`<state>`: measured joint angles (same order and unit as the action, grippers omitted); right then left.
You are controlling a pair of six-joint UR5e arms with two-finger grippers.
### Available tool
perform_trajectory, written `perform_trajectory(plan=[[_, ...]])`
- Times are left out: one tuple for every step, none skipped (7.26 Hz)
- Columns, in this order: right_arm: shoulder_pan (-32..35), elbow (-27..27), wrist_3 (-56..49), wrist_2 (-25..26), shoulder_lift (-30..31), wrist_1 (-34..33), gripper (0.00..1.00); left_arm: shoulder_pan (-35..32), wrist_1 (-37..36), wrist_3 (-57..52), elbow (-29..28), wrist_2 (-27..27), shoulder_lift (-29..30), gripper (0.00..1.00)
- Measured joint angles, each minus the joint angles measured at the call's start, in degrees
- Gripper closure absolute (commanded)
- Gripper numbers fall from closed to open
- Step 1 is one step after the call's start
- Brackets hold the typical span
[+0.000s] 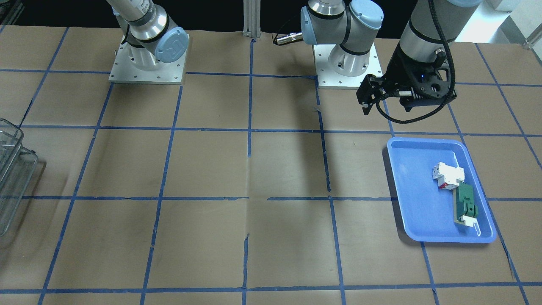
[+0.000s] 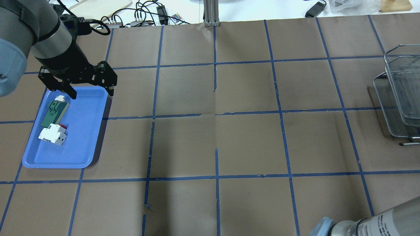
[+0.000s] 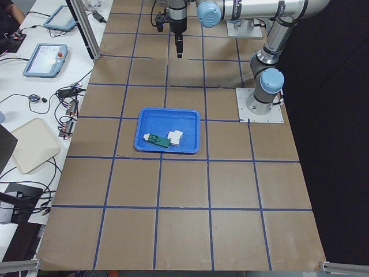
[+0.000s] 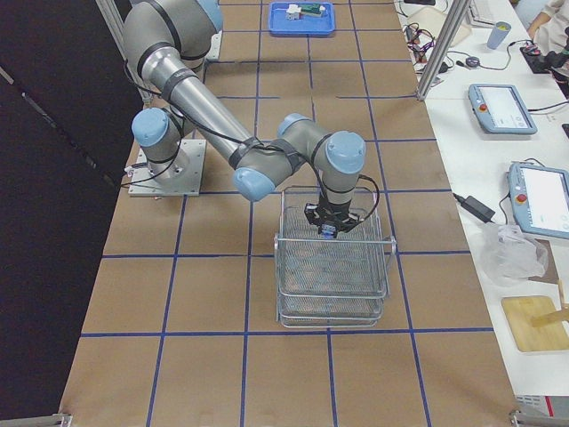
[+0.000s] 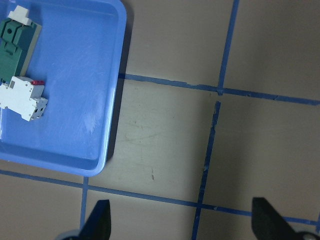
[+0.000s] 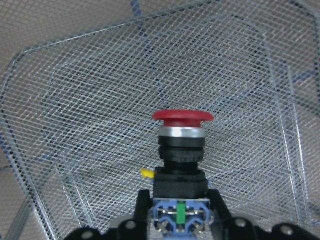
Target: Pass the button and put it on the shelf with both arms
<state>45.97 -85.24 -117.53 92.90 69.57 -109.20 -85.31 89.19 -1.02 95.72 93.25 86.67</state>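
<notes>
My right gripper is shut on the blue-white block end of the button. Its red mushroom head points out toward the mesh. The exterior right view shows this gripper holding the button just above the top tier of the see-through tiered shelf. The shelf also shows at the picture's edge in the overhead view and the front-facing view. My left gripper is open and empty, hovering beside the blue tray. It shows open in its wrist view.
The blue tray holds a white-red breaker block and a green flat part. Both also show in the left wrist view. Brown paper with a blue tape grid covers the table. Cables and tablets lie past the far edge.
</notes>
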Motion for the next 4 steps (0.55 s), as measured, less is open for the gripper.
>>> perform_trajectory(plan=[[0.07, -0.03, 0.73, -0.19, 0.98, 2.67, 0.05, 0.12, 0.12, -1.93, 0.64, -0.12, -1.02, 0.00], [0.20, -0.01, 1.86, -0.29, 2.26, 5.69, 0.00, 0.22, 0.30, -4.00, 1.02, -0.16, -1.89, 0.00], [0.73, 0.06, 2.75, -0.63, 4.16, 8.36, 0.00, 0.26, 0.59, -5.08, 1.23, -0.26, -2.40, 0.00], [2.30, 0.07, 4.80, -1.31, 6.91, 11.54, 0.00, 0.36, 1.03, -5.55, 1.34, -0.29, -2.70, 0.00]])
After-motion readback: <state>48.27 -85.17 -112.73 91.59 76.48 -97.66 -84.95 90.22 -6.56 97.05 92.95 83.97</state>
